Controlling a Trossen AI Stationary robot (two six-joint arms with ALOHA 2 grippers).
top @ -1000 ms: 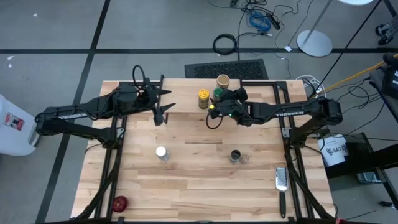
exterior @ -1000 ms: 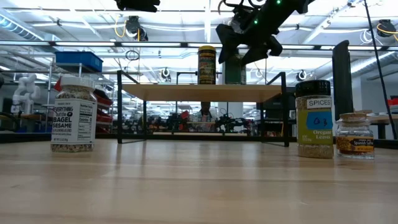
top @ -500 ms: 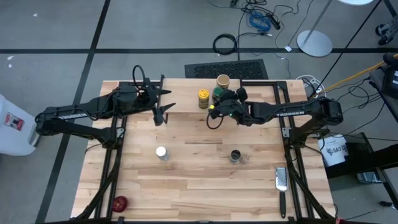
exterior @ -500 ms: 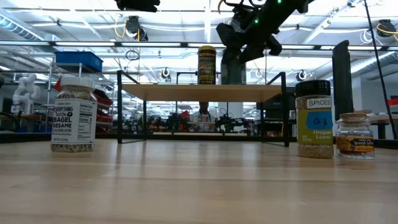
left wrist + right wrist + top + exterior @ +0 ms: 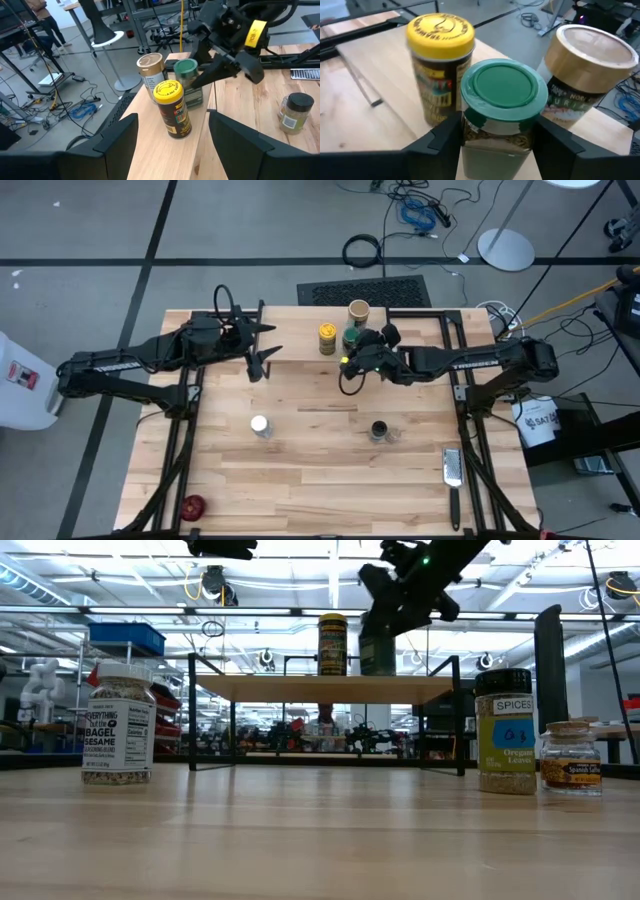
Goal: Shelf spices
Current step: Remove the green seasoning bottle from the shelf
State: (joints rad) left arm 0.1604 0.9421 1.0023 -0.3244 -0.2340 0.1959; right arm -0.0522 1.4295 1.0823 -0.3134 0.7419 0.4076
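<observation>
The shelf (image 5: 300, 688), a wood plank on black legs, stands at the table's far edge. On it stand the yellow jar (image 5: 327, 337), the tan jar (image 5: 359, 310) and the green-lidded jar (image 5: 352, 336). My right gripper (image 5: 356, 346) reaches in from the right and is shut on the green-lidded jar (image 5: 500, 95). My left gripper (image 5: 262, 365) hangs open above the shelf's left end, holding nothing. The white-capped jar (image 5: 260, 425) and the dark-lidded jar (image 5: 379, 430) stand on the table nearer the front. My right gripper has the green-lidded jar between its two fingers, which lie against opposite sides of its body just under the lid (image 5: 470, 131). The fingers come slanting down from the table's right and near side. The jar stands upright with its base on the shelf plank (image 5: 377, 673).
A metal grater (image 5: 452, 470) lies at the near right of the table. A small red round object (image 5: 192, 506) lies at the near left corner. A small cork-topped jar (image 5: 570, 755) stands beside the dark-lidded jar. Open tabletop lies between the shelf and the near edge.
My right gripper's fingers stood wide on either side of the green-lidded jar and have shut in against it. Its wrist has drawn slightly toward the table's near edge. The jar has stayed upright on the shelf.
</observation>
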